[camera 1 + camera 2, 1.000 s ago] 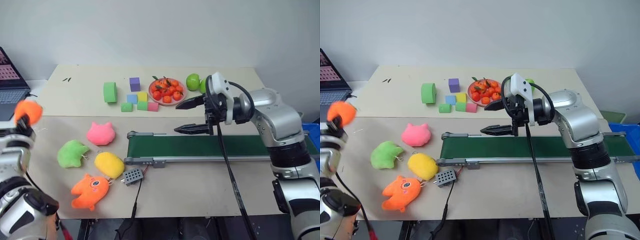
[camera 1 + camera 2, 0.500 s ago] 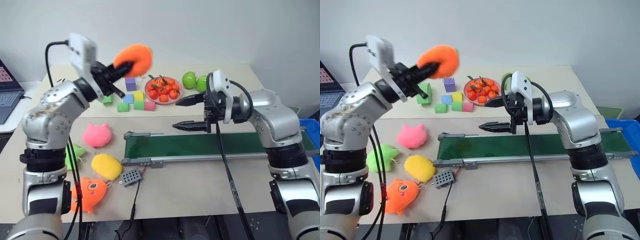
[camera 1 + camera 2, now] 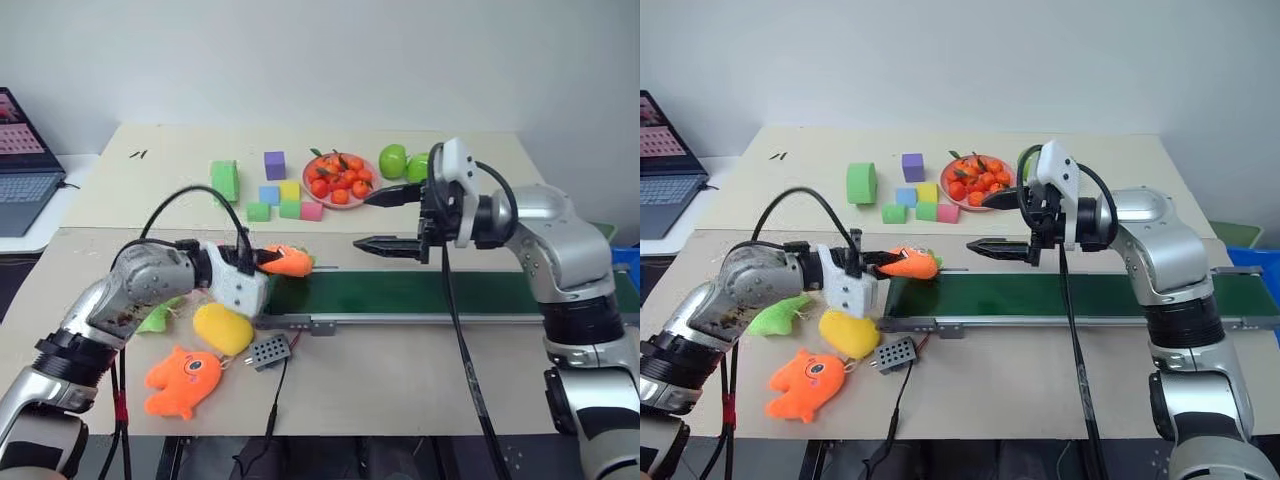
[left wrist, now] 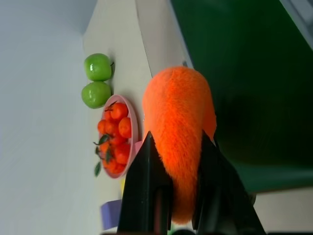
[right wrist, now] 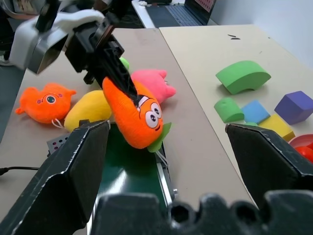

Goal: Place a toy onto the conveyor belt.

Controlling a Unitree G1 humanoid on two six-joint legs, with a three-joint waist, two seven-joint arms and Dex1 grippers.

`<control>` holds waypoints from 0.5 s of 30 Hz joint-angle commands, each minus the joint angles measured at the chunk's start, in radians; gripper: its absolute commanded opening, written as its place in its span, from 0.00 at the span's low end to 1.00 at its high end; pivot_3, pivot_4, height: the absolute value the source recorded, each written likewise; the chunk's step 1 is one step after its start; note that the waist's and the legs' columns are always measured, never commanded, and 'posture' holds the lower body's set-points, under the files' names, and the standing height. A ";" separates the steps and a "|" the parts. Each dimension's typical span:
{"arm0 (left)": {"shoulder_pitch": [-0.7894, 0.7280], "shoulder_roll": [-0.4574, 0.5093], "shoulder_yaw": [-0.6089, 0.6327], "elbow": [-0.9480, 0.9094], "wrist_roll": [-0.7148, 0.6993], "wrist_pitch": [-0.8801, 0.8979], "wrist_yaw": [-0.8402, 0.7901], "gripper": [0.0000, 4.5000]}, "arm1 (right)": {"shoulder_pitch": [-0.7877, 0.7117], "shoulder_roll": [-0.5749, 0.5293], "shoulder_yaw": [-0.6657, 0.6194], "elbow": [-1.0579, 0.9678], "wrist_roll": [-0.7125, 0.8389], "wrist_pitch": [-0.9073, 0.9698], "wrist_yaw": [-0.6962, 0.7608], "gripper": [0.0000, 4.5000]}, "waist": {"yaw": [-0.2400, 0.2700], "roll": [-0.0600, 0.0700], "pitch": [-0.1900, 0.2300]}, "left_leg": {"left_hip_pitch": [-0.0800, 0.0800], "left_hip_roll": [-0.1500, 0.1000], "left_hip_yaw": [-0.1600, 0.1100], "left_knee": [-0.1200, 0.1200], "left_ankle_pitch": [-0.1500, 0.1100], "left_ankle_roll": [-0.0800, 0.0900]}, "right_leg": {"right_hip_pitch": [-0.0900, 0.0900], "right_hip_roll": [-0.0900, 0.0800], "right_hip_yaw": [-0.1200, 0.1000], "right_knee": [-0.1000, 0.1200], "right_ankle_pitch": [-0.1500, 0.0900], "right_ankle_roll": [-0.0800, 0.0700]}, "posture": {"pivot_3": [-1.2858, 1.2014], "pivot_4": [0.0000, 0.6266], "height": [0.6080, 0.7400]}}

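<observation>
left fingers [image 4: 146, 171] clamped on one toy [image 3: 285, 262], right fingers [image 3: 395, 245] wide, over one conveyor belt [image 3: 450, 293]

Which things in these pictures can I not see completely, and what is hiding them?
- Pink plush: right wrist view, mostly behind the orange carrot plush toy.
- Green plush: eye views, covered by the left arm.
- Dark green conveyor belt: far end hidden by the right arm.
- Toy's face: left wrist view, turned away.

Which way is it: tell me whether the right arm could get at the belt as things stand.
Probably yes: the right gripper hangs open well above the conveyor belt, nothing between them.
</observation>
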 commanded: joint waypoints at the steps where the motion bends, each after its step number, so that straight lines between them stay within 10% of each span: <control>1: -0.021 -0.039 0.024 0.041 0.119 -0.112 0.163 0.06 | 0.001 -0.011 -0.045 -0.052 0.025 0.007 -0.017 1.00 | 0.000 0.000 0.000 | 0.000 0.000 0.000 0.001 0.000 0.000 | 0.000 0.000 0.000 0.000 0.000 0.000 | 0.52 0.24 0.99; 15: -0.015 -0.087 -0.040 0.191 0.369 -0.310 0.413 0.06 | 0.025 -0.032 -0.067 -0.089 0.029 0.027 -0.044 1.00 | -0.005 0.000 0.000 | 0.000 0.000 0.000 0.002 0.000 0.000 | 0.000 0.000 -0.001 0.001 0.000 0.000 | 0.52 0.24 0.99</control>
